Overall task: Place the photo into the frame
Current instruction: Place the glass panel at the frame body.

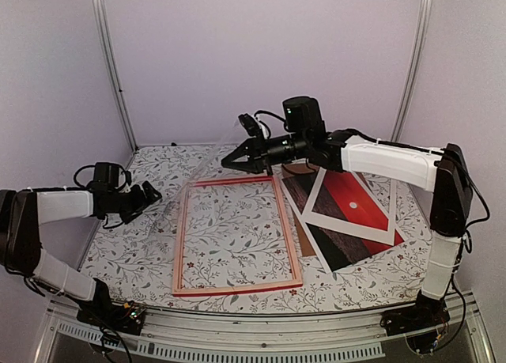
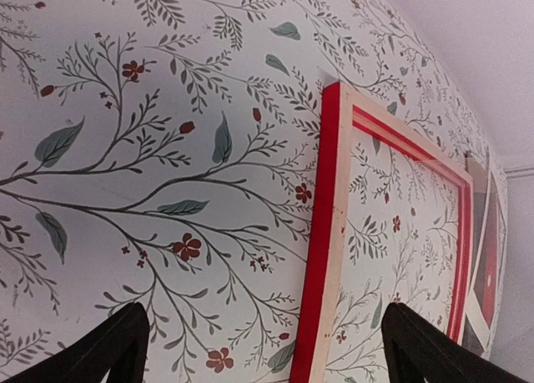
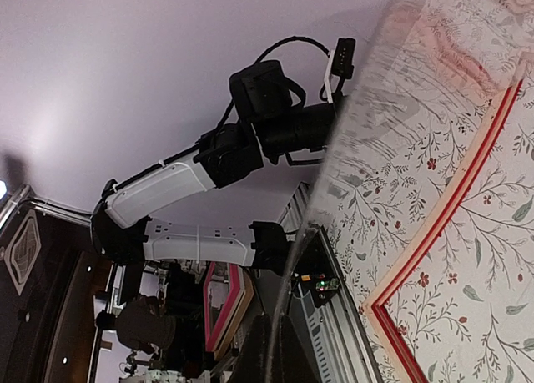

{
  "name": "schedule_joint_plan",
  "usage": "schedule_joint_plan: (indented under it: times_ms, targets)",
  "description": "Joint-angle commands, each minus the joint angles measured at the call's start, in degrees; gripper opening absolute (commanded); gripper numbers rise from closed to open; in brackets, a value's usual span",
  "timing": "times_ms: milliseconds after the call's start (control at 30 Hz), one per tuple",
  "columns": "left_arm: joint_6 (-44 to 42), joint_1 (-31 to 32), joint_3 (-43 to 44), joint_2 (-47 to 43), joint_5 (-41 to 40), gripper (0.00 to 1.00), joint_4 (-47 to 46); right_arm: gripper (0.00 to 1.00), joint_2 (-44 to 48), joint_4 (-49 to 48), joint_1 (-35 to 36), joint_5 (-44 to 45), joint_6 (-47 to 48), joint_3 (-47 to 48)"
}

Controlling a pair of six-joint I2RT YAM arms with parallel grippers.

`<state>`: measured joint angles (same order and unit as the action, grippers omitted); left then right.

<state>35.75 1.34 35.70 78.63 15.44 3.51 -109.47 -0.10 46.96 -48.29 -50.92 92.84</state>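
Now we find the red-and-brown rectangular photo (image 1: 348,201) on the table (image 1: 134,252) right of the thin red-railed frame (image 1: 181,244), nearer our right end effector (image 1: 229,161), pinched on a clear sheet (image 3: 367,149); left end effector (image 1: 150,193) gapes wide.

both arms (image 1: 387,159) show white shells, black joints, looping black cables

The white mat (image 1: 348,224) covers strips of the photo (image 1: 340,193), the frame (image 2: 325,233) runs off the left wrist view's bottom edge, and the clear sheet's (image 3: 375,149) outline barely shows.

A clear sheet (image 3: 367,149) in the right gripper (image 1: 229,160) bars the frame's (image 1: 180,244) far-left corner.
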Motion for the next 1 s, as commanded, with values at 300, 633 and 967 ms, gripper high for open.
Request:
schedule_joint_plan:
  times_ms: [300, 633, 967]
  targets:
    - [2.02, -7.75, -3.18, -8.32, -1.09, 1.00, 0.16, 0.00, -3.68, 2.24, 1.38, 0.46, 3.19, 0.65]
    - [1.57, -7.65, -3.65, -7.74, 1.47, 1.00, -0.16, 0.00, -7.48, -7.96, -2.14, 4.07, -2.99, -15.48]
    - [0.01, -4.36, -3.04, -5.94, 0.61, 1.00, 0.00, 0.00, -5.96, -5.45, -3.45, 12.66, -1.59, -21.55]
